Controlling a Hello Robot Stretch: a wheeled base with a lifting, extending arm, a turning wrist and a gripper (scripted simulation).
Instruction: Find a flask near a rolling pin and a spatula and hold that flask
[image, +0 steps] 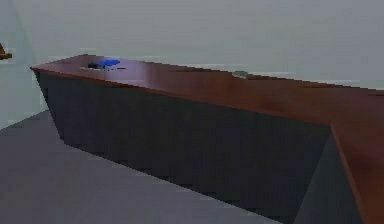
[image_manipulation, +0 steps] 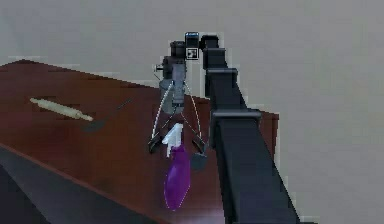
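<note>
Arm side view. The arm (image_manipulation: 235, 130) reaches across the counter (image_manipulation: 60, 150). The gripper (image_manipulation: 177, 148) stands at the white-capped end of the purple flask (image_manipulation: 178, 182), near the counter's near edge and right of the rolling pin (image_manipulation: 60, 108). The fingers stand open on either side of the cap — the flask is not yet held. Risk: a grasp on the narrow cap could slip during lifting, and the flask would roll off the near edge.
</note>
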